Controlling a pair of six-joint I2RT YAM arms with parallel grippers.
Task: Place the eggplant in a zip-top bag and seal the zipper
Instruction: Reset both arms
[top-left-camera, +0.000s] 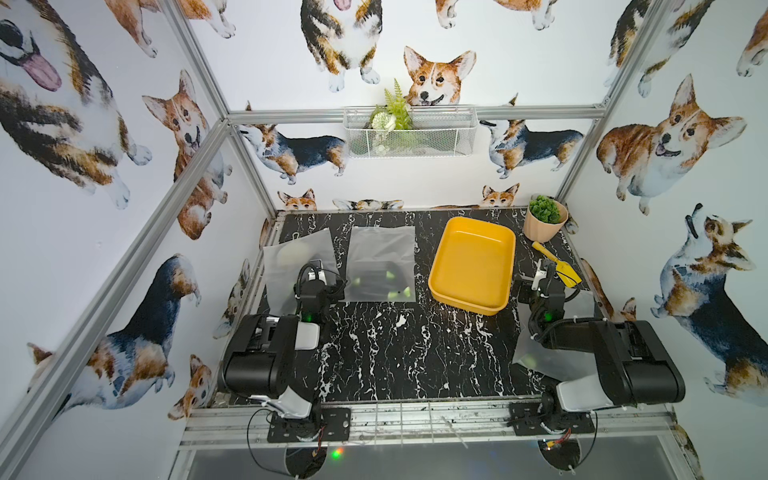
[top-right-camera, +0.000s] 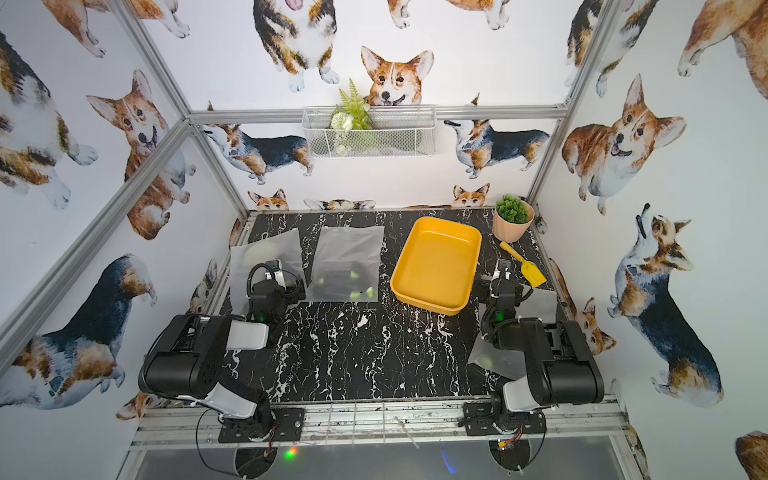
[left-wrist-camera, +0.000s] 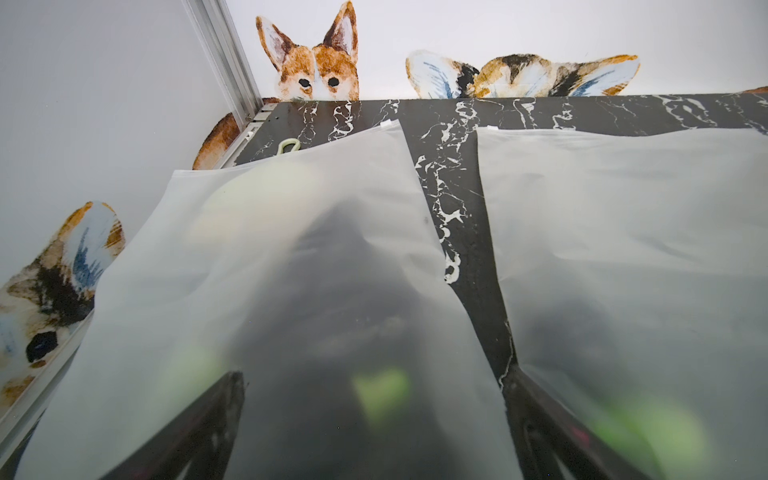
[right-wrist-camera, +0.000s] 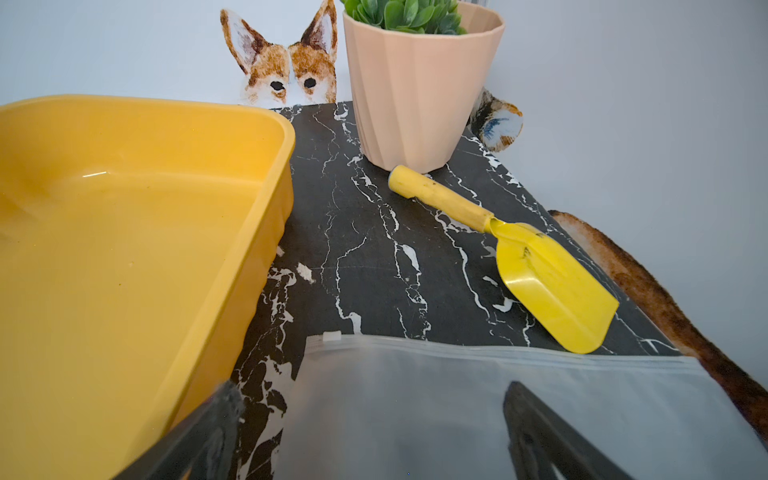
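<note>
No eggplant lies in the open. Three frosted zip-top bags lie flat on the black marble table: one at the far left (top-left-camera: 291, 257), one beside it (top-left-camera: 380, 257), one at the right (top-left-camera: 582, 303) under my right arm. Dark shapes with green patches (left-wrist-camera: 382, 390) show through the two left bags; I cannot tell what they are. My left gripper (left-wrist-camera: 374, 376) hovers open over the near part of the far-left bag (left-wrist-camera: 257, 270), holding nothing. My right gripper (right-wrist-camera: 372, 390) is open above the right bag (right-wrist-camera: 436, 395), near its zipper strip (right-wrist-camera: 519, 355).
An empty yellow tray (top-left-camera: 498, 237) sits right of centre, its wall (right-wrist-camera: 257, 249) close to one right finger. A pink pot with a green plant (top-left-camera: 544, 220) stands in the far right corner. A yellow trowel (top-left-camera: 557, 262) lies beside it. Walls enclose three sides.
</note>
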